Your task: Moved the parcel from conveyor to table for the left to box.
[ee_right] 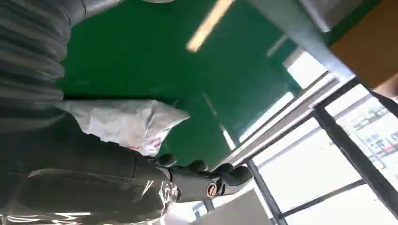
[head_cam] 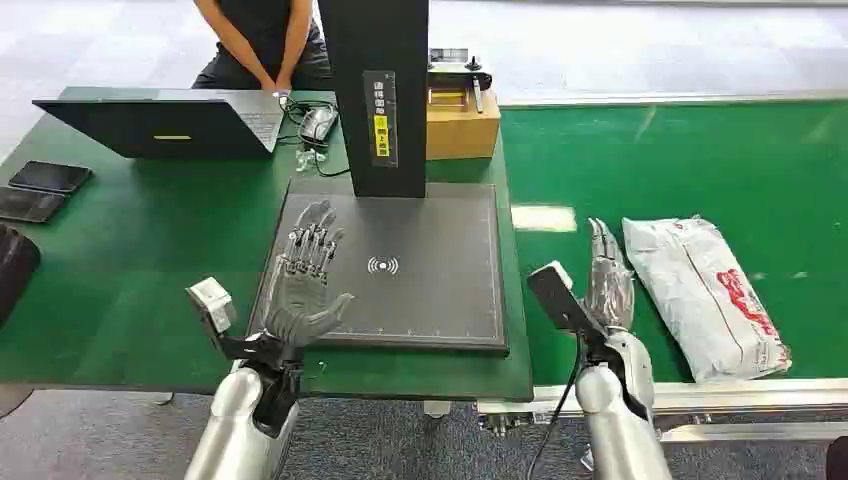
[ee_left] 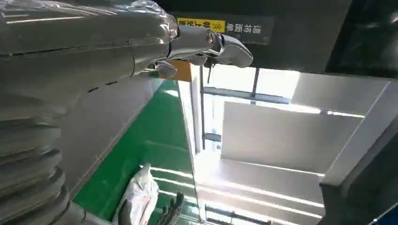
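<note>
A white plastic parcel (head_cam: pixel 704 292) with red print lies on the green conveyor belt (head_cam: pixel 700 170) at the right. My right hand (head_cam: pixel 607 280) hovers just left of it, fingers straight and close together, holding nothing. The same parcel (ee_right: pixel 123 123) appears beside that hand (ee_right: pixel 141 183) in the right wrist view. My left hand (head_cam: pixel 305 278) is spread flat over the left part of the dark scanner pad (head_cam: pixel 420 265) on the green table (head_cam: pixel 130 250), empty. In the left wrist view the parcel (ee_left: pixel 139 197) shows far off past my left hand (ee_left: pixel 94 51).
A black scanner column (head_cam: pixel 378 95) rises behind the pad, with a cardboard box (head_cam: pixel 462 122) to its right. A laptop (head_cam: pixel 165 122) and two phones (head_cam: pixel 40 188) lie on the table's left. A person (head_cam: pixel 262 40) sits behind the table.
</note>
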### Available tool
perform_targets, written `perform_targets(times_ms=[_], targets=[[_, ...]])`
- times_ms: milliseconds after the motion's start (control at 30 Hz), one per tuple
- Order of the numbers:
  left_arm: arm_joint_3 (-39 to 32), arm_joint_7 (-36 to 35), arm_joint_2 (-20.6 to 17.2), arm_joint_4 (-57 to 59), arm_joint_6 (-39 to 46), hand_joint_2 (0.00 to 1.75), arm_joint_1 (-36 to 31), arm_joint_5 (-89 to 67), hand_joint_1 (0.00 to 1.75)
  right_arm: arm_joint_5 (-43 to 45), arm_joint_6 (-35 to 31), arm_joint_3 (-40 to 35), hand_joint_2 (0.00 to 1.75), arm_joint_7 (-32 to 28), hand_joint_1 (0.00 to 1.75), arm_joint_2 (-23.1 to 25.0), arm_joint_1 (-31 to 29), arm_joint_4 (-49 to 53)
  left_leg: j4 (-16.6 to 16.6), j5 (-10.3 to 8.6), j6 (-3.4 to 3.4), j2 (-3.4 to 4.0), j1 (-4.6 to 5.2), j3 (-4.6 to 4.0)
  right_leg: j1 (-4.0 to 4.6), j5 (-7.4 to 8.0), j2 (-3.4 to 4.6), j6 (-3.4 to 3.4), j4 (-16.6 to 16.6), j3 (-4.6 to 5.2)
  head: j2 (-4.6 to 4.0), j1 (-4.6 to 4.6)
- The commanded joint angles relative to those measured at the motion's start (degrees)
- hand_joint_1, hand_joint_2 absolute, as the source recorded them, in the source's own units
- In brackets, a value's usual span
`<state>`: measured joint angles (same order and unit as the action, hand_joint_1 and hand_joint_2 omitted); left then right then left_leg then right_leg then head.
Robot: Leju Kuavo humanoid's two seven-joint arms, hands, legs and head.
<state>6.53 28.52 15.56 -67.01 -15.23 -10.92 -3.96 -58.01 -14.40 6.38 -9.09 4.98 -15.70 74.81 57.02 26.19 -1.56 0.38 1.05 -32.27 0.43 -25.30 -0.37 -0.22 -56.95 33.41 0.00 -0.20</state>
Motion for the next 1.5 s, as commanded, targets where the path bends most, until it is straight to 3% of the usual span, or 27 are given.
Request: perform_targets(times_ms=[33, 267, 567, 767, 1067, 1500], targets=[[-0.34, -0.01, -1.3, 2.43, -0.23, 1.75, -0.7, -0.2, 0.0, -2.31, -0.54, 1.56, 1.75, 0.85, 0.0, -4.2, -5.4, -12.2, -0.16, -0.01, 0.21, 0.03, -0.05, 0.23, 0.01, 0.03, 0.1, 0.08, 0.15, -0.2, 0.0, -0.02], [-0.11, 0.0, -1.38, 2.31, -0.27, 1.75, -0.56, -0.23, 0.0, -4.88, -1.5, 0.66, 1.75, 2.53, 0.0, -5.01, -6.19, -14.15, -0.12, 0.0, 0.2, 0.0, -0.04, 0.19, 0.01, -0.01, 0.06, 0.06, 0.09, -0.15, 0.0, -0.02], [0.57, 0.48, -2.55, 1.1, 0.59, 1.75, 0.92, 0.91, 0.0, -8.94, -7.51, 3.66, 1.75, 6.84, 0.0, -14.25, -18.25, -39.07, -0.12, -0.04, 0.14, 0.01, -0.02, 0.18, -0.01, 0.07, 0.07, 0.13, 0.14, -0.18, 0.0, -0.02], [1.0, 0.67, -2.24, 1.03, 1.43, 1.75, 2.19, 1.13, 0.0, -9.74, -9.46, 6.92, 1.75, 14.73, 0.0, -16.2, -19.64, -46.88, -0.06, 0.0, 0.1, -0.07, 0.0, 0.16, -0.03, 0.02, -0.02, 0.12, 0.1, -0.18, 0.0, 0.0], [0.79, 0.56, -1.6, 1.82, 1.8, 1.75, 2.39, 1.22, 0.0, -7.53, -10.89, 14.48, 1.75, 17.05, 0.0, -17.72, -14.15, -46.7, -0.08, -0.02, 0.12, -0.24, -0.01, 0.12, -0.01, -0.01, -0.18, 0.1, 0.12, -0.16, 0.0, 0.0], [-0.05, 0.17, -1.49, 1.44, 0.43, 1.75, 2.9, -0.01, 0.0, -7.92, -7.65, 20.94, 1.75, 18.32, 0.0, -14.33, -7.68, -42.24, -0.14, -0.01, 0.17, -0.2, -0.06, 0.19, 0.04, -0.01, -0.14, 0.11, 0.19, -0.23, 0.0, -0.02]])
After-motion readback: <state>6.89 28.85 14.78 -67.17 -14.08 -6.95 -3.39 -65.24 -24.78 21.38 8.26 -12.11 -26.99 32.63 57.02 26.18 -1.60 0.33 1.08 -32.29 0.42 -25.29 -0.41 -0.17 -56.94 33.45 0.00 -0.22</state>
